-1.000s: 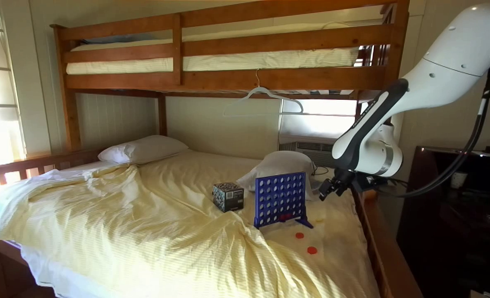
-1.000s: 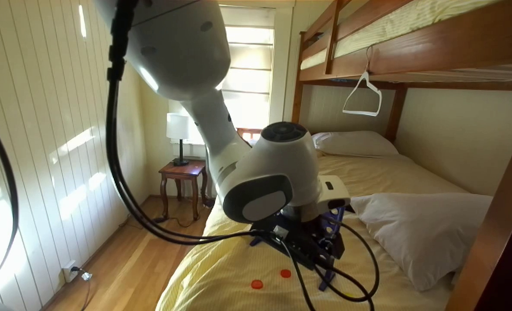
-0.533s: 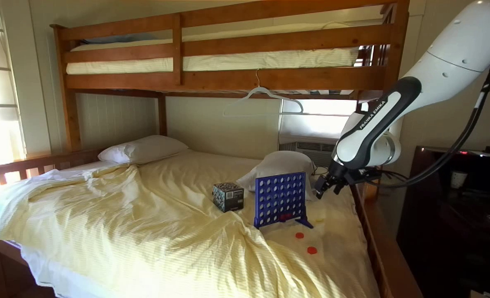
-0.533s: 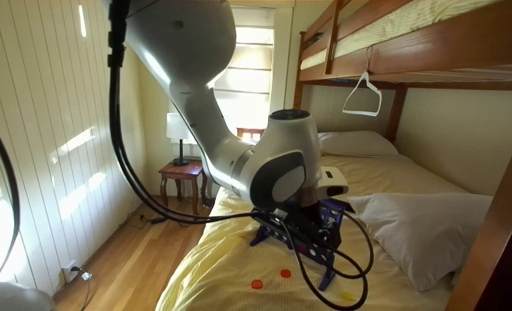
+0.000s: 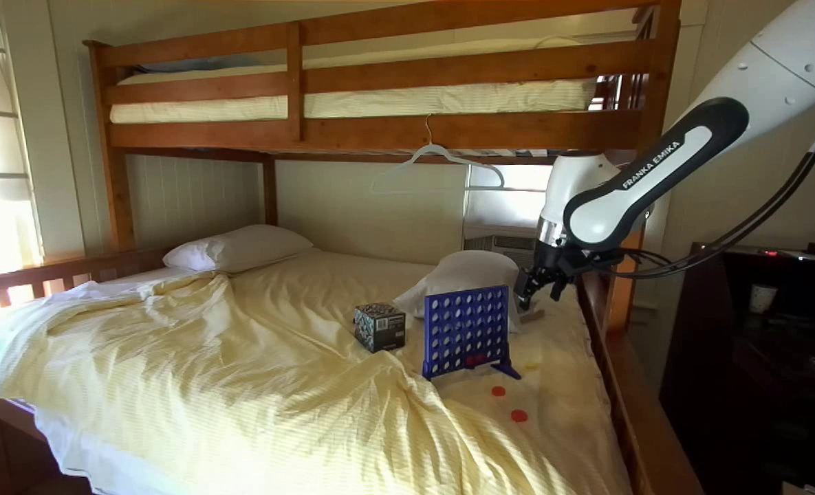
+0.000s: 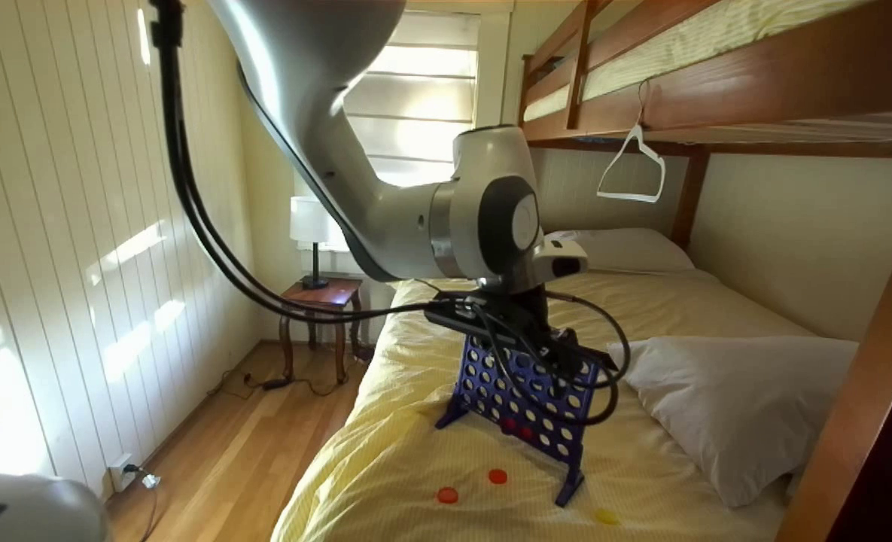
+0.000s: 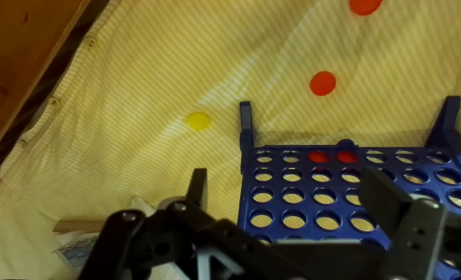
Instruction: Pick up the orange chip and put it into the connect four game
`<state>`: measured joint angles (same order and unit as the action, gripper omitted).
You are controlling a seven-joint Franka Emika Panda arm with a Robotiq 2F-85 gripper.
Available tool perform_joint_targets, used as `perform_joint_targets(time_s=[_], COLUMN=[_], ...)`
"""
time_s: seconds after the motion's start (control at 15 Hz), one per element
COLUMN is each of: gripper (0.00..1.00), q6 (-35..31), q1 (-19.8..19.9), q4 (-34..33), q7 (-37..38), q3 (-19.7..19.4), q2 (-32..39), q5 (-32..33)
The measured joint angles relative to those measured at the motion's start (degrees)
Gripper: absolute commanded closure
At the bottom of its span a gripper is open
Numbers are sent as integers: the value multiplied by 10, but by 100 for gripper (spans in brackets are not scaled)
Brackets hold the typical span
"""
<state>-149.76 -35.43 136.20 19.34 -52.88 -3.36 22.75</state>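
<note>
The connect four game is a blue upright grid board, standing on the bed in both exterior views (image 5: 465, 328) (image 6: 483, 391) and in the wrist view (image 7: 277, 207). Two red chips (image 7: 318, 156) sit in its bottom row. Two loose orange-red chips lie flat on the sheet before the board: the nearer chip (image 7: 323, 83) (image 5: 498, 391) (image 6: 497, 476) and the farther chip (image 7: 365, 6) (image 5: 519, 416) (image 6: 447, 495). My gripper (image 7: 288, 188) (image 5: 539, 298) is open with nothing between its fingers. It hangs beside and above the board's end near the pillow, pointing down.
A yellow chip (image 7: 198, 121) (image 6: 607, 516) lies beside the board's foot. A dark patterned cube (image 5: 379, 327) stands behind the board. A pillow (image 6: 739, 406) lies nearby. A wooden bed rail (image 5: 644, 419) runs along the edge. A hanger (image 6: 630, 197) hangs from the upper bunk.
The arm has risen and the gripper has swung to point more steeply down, shifting slightly left in an exterior view. More of the board now shows. The board and chips have not moved.
</note>
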Motion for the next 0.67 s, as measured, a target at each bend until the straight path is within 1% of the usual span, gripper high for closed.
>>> perform_joint_targets(time_s=[0.07,0.13,0.27,0.4,0.47,0.53,0.67], gripper=[0,0,0,0,0,0,0], q6=[24,46,80,93,93,93,92], q1=[0,20,99,179,211,227,235], q4=[-2,-2,-2,1,1,1,1], q7=[8,9,8,1,-1,-3,-4], q3=[8,37,133,223,255,270,274], q2=[-17,-32,-55,-66,-63,-60,-54], q5=[8,8,1,-18,-22,-24,-25])
